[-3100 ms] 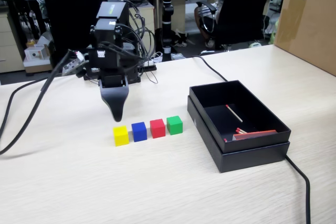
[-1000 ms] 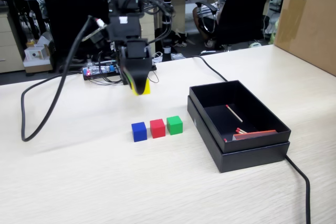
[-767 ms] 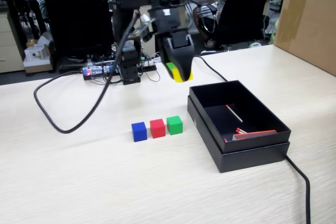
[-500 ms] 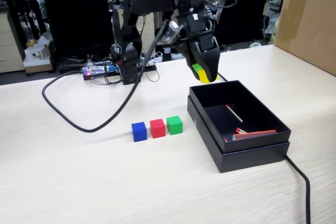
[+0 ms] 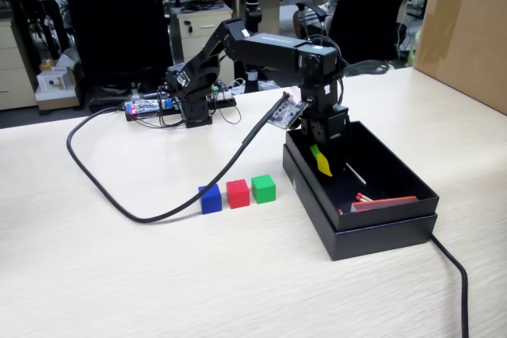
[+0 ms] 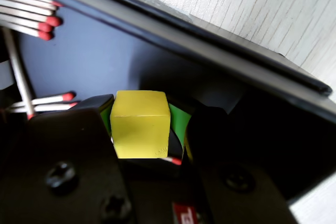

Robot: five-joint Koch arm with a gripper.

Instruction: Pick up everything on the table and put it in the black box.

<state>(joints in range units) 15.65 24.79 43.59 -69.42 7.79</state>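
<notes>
Fixed view shows the large light beige wood-grain table (image 5: 95,275) carrying the shallow matte black cardboard box (image 5: 380,231), which sits on the right with the black arm's gripper (image 5: 321,160) hanging just inside its far-left end. Wrist view shows the small solid yellow cube (image 6: 139,124) clamped between the green-lined jaws above the box floor, where thin red-tipped matchsticks (image 6: 31,17) lie. Blue cube (image 5: 210,199), red cube (image 5: 238,193) and green cube (image 5: 264,188) stand in a row on the table just left of the box.
</notes>
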